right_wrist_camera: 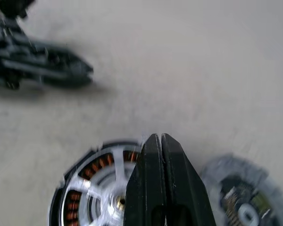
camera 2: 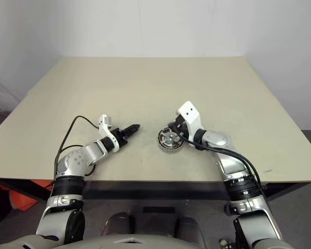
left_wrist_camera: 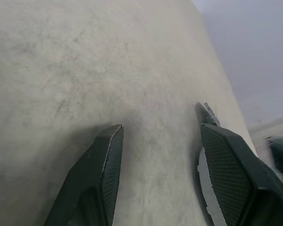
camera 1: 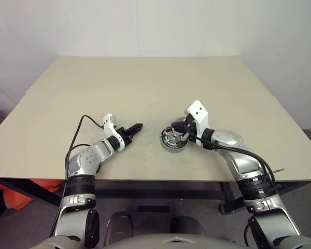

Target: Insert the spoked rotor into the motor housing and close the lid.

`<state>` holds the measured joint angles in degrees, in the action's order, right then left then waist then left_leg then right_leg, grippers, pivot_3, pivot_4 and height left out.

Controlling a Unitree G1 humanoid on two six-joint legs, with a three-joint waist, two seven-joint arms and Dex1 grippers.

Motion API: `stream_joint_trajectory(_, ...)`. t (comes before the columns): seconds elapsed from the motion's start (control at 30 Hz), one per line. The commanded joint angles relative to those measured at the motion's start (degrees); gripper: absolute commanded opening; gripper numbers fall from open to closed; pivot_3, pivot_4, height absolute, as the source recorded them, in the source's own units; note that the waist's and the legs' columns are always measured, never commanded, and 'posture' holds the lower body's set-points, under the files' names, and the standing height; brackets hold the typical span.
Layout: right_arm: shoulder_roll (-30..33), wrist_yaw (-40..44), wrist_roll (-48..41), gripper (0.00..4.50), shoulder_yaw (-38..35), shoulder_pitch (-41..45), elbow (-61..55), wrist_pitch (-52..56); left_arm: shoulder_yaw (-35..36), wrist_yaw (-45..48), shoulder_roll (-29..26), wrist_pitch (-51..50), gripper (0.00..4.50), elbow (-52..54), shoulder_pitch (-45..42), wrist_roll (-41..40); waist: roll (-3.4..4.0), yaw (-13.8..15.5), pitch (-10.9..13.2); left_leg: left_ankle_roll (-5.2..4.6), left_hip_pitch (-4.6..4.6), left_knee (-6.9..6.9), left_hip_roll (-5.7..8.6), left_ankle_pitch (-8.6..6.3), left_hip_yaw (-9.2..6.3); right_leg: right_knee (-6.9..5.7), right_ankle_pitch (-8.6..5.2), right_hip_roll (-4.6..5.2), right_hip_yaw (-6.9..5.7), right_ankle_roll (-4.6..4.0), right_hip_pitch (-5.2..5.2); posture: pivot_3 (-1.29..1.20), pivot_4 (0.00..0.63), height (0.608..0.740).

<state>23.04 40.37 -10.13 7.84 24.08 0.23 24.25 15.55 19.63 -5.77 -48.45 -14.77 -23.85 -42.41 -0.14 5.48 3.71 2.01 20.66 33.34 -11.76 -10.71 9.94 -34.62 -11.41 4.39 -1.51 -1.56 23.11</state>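
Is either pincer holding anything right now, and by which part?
No. The left pincer stands open over bare table; the right pincer is shut on nothing, above the motor housing.

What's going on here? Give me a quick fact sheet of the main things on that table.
table: beige, flat
motor housing: round, copper windings, white spokes lying over them
grey round part: lying beside the housing
left gripper: open, holding nothing, apart from the housing
right gripper: shut, fingers together, tips over the housing

The motor housing (camera 1: 173,138) (copper windings showing) lies on the table (camera 1: 145,88) between both arms.
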Motion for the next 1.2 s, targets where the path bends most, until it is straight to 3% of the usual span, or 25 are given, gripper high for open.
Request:
stream_joint_trajectory(0.03, -0.2, 1.0, -1.3, 0.0, -0.6, 1.7, -2.7, -0.7, 0.0, 0.3, 0.2, 1.1, 2.77, 1.6, 0.2, 0.3, 0.0, 0.0, 0.0, 0.0, 0.0, 0.0, 0.0, 0.0, 0.0, 0.0, 0.0, 0.0, 0.0, -0.01, 0.0, 0.0, 0.0, 0.74)
stream_joint_trajectory(0.17, -2.2, 1.8, -1.7, 0.0, 0.5, -0.5, 1.3, -0.6, -0.1, 0.4, 0.1, 1.4, 2.77, 1.8, 0.5, 0.5, -0.01, 0.0, 0.0, -0.01, 0.0, 0.0, 0.0, -0.01, 0.0, 0.01, 0.0, 0.0, 0.0, -0.01, -0.01, 0.0, 0.0, 0.74)
stream_joint_trajectory(0.3, -1.8, -0.6, 4.3, 0.0, 4.0, -2.1, 8.7, -2.9, -1.1, 1.2, -0.6, 2.2, 2.77, 3.1, 1.1, 1.5, 0.05, 0.0, 0.0, 0.0, 0.0, 0.0, 0.0, 0.0, 0.0, 0.01, -0.01, 0.01, -0.01, 0.0, -0.02, 0.0, 0.0, 0.74)
stream_joint_trajectory(0.5, -1.2, 0.2, 1.3, 0.0, 0.5, 1.0, 6.6, -3.5, -3.5, 3.2, -2.1, 3.5, 2.77, 5.2, 1.5, 3.2, 0.02, 0.0, -0.1, 0.01, -0.19, 0.0, -0.01, 0.01, 0.01, -0.01, -0.22, 0.01, 0.01, 0.35, -0.14, 0.0, 0.0, 0.74)
stream_joint_trajectory(0.67, 0.0, 1.1, 0.4, 0.0, -1.6, 2.1, 4.2, -6.0, -9.5, 7.8, -4.0, 10.4, 2.77, 9.7, 2.6, 8.8, 0.02, 0.0, -0.1, 0.01, -0.11, -0.02, -0.01, 0.01, 0.01, 0.0, -0.2, 0.01, 0.02, 0.34, -0.09, 0.0, 0.0, 0.74)
stream_joint_trajectory(0.77, 3.1, 4.2, 0.8, 0.0, -1.7, 2.1, 1.9, -7.9, -14.5, 11.9, -6.3, 15.5, 2.77, 12.5, 2.7, 13.3, 0.03, 0.0, 0.0, -0.01, 0.05, -0.04, -0.01, -0.01, 0.01, 0.01, -0.01, 0.01, 0.01, -0.01, 0.06, 0.0, 0.0, 0.74)
stream_joint_trajectory(0.97, 17.4, 18.5, 5.3, 0.0, 2.9, 3.6, 2.3, -13.9, -25.3, 21.7, -13.0, 24.8, 2.77, 13.2, 1.3, 23.1, 0.03, 0.1, 0.0, -0.06, 0.18, 0.0, 0.01, -0.04, 0.0, 0.01, -0.02, 0.02, 0.02, 0.0, 0.12, 0.0, 0.0, 0.74)
stream_joint_trajectory(1.1, 22.1, 24.9, 8.8, 0.94, 5.3, 9.2, 5.9, -21.6, -27.9, 25.9, -15.1, 26.4, 2.8, 13.2, -0.5, 25.4, 0.05, -0.3, 0.0, -0.04, 0.09, 0.02, -0.02, -0.02, 0.02, -0.08, -0.02, 0.01, 0.03, 0.0, 0.15, 0.0, 0.0, 0.74)
stream_joint_trajectory(1.2, 22.6, 26.7, 12.9, 1.99, 8.2, 12.9, 9.0, -27.9, -28.7, 27.3, -15.6, 27.3, 2.8, 12.8, -1.3, 26.6, 0.06, -0.5, 0.0, -0.01, -0.01, 0.05, -0.03, 0.0, 0.04, -0.2, 0.0, -0.01, 0.05, -0.04, 0.16, 0.0, 0.0, 0.74)
